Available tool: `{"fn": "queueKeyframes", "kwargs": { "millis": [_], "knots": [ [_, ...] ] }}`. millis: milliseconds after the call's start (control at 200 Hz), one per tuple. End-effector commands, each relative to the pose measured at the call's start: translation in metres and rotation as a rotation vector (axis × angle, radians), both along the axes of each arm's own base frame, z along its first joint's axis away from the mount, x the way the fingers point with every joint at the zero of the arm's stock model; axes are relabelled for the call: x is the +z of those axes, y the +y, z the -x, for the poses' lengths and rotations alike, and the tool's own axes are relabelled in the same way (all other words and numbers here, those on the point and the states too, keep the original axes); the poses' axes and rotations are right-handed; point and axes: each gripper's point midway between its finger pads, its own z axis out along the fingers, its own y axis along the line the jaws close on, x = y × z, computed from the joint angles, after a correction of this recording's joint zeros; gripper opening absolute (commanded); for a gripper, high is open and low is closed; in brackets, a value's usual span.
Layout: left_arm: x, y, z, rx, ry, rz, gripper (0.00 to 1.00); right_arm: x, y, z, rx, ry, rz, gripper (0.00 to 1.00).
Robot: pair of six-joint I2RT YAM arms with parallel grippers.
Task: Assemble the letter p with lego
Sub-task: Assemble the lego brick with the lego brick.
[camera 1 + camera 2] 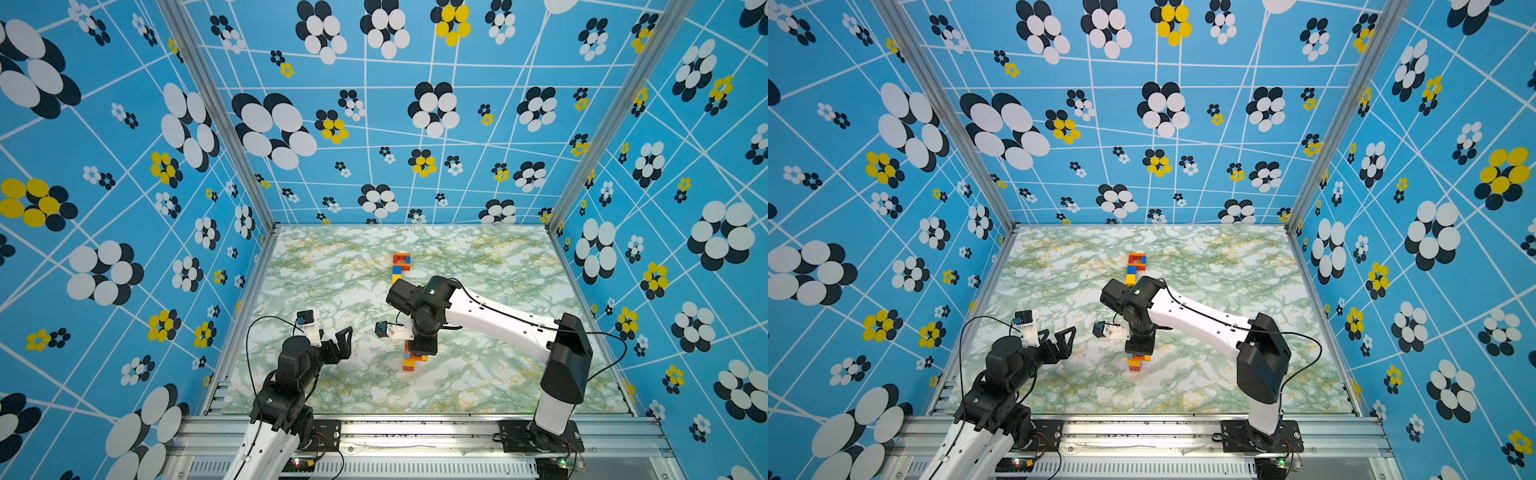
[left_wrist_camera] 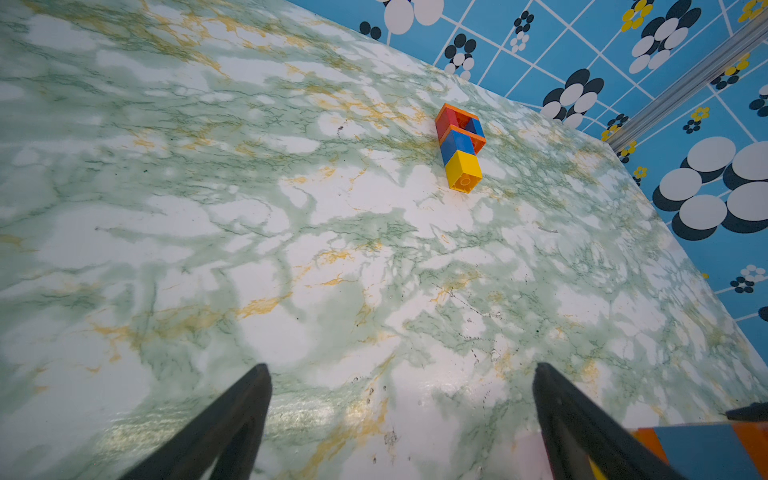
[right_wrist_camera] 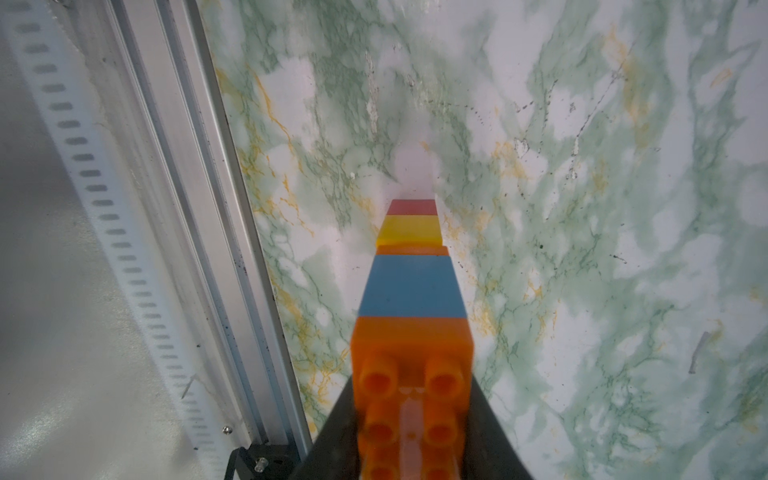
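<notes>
R fingers clamped on orange end of lego stack. Stack hangs below them, red tip at or just off bench, can't tell. L fingers wide, empty. Loop part lies well ahead of L fingers. Step, prob.: join stack to loop part. Next needs: carry over, align, press. R wrist view shows grip; top views hide it under R arm.

No text, label, brand, number or sign can be read in any of the views. The studs of the orange lego brick are close to the right wrist camera, but they are too blurred to show any lettering.
</notes>
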Motion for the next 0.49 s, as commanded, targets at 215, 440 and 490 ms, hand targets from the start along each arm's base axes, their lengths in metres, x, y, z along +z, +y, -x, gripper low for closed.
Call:
{"fn": "queueKeyframes", "kwargs": {
  "millis": [215, 440, 490],
  "knots": [
    [0.008, -0.001, -0.002, -0.012, -0.039, -0.001, 0.99, -0.007, -0.008, 0.008, -0.007, 0.032, 0.076, 0.25],
    [0.007, -0.001, -0.002, -0.012, -0.039, -0.002, 0.99, -0.014, -0.012, 0.007, -0.017, 0.029, 0.118, 0.25],
    [0.007, -0.001, -0.002, -0.013, -0.039, -0.002, 0.99, -0.017, -0.013, 0.007, -0.021, 0.03, 0.131, 0.25]
  ]
}}
